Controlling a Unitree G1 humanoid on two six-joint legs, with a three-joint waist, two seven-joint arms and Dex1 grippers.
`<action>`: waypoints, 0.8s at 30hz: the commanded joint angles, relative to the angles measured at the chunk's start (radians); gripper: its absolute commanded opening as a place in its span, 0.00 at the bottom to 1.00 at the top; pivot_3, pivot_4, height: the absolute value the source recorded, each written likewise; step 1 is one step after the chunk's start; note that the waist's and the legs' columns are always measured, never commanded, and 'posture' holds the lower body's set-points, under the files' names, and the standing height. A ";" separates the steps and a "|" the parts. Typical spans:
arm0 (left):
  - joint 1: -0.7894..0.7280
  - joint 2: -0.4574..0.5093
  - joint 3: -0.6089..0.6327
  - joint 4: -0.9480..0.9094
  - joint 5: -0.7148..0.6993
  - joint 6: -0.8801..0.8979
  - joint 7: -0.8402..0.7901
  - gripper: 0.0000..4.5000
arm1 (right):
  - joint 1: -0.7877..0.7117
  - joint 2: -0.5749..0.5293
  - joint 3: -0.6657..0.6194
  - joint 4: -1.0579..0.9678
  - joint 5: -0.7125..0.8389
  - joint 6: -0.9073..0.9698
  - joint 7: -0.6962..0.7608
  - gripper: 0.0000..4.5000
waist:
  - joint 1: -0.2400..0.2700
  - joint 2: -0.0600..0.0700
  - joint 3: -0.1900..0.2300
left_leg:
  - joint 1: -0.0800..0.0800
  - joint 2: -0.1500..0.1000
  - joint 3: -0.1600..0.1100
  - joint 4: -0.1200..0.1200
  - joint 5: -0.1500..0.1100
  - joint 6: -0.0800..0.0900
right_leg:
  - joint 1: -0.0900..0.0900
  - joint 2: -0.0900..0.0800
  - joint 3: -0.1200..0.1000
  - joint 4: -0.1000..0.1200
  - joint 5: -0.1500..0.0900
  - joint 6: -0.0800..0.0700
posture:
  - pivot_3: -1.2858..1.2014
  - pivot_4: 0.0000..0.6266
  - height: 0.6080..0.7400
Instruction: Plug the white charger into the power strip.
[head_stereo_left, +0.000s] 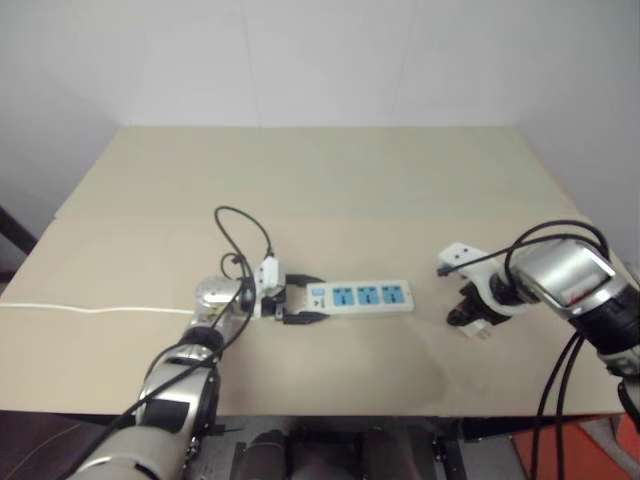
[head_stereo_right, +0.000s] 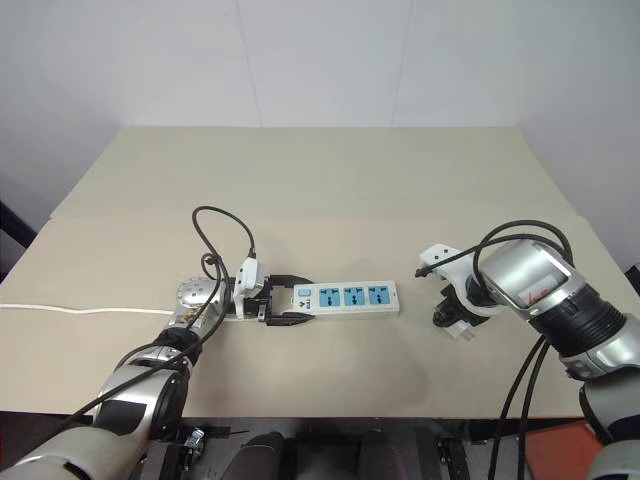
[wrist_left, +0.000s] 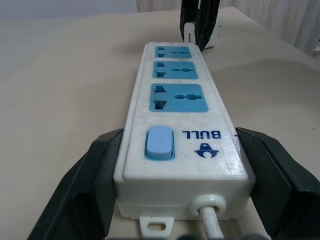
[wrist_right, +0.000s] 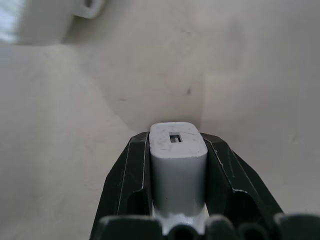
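The power strip (head_stereo_left: 360, 297) lies flat on the beige desk (head_stereo_left: 330, 180), near the front edge and a little right of centre, its length running left to right. Its three blue sockets face up, and a small blue switch (wrist_left: 159, 142) sits at its left end, where a thin white cord (head_stereo_left: 95, 309) leaves it and trails off to the left across the desk.

The left end effector (head_stereo_left: 300, 301) is clenched on that switch end of the strip: one black finger presses each long side, as the left wrist view shows with a finger (wrist_left: 87, 185) hard against the strip's casing.

Well to the right of the strip, with bare desk between them, the right end effector (head_stereo_right: 452, 318) points steeply down at the desk. It is closed on the white charger (wrist_right: 177, 165), the two black fingers flanking the small white block on both sides. The charger's exposed end face carries a small rectangular slot. From the head views it seems to be at or just above the desk surface, though contact is hard to judge there.
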 joint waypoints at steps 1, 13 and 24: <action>0.026 0.018 -0.052 0.030 0.057 0.013 -0.013 0.72 | -0.051 -0.057 -0.015 -0.106 -0.015 -0.040 0.037 0.25 | -0.002 0.000 0.000 | 0.000 0.000 0.000 0.000 0.000 0.000 | 0.000 0.000 0.000 0.000 0.000 0.000 | 0.52 0.24 1.00; 0.004 0.054 -0.076 0.011 0.056 0.055 -0.065 0.72 | 0.051 0.279 -0.534 -0.008 0.162 -0.607 0.135 0.25 | -0.014 -0.008 -0.004 | 0.003 0.003 0.000 -0.001 0.000 0.000 | 0.002 0.003 0.001 0.000 0.000 0.000 | 0.52 0.24 1.00; -0.014 0.079 -0.084 -0.022 0.041 0.106 -0.103 0.72 | 0.249 0.580 -0.537 0.283 0.087 -1.290 0.425 0.25 | -0.013 -0.010 -0.005 | 0.003 0.003 0.001 -0.002 0.000 0.000 | 0.001 0.004 0.000 0.000 0.000 0.000 | 0.52 0.24 1.00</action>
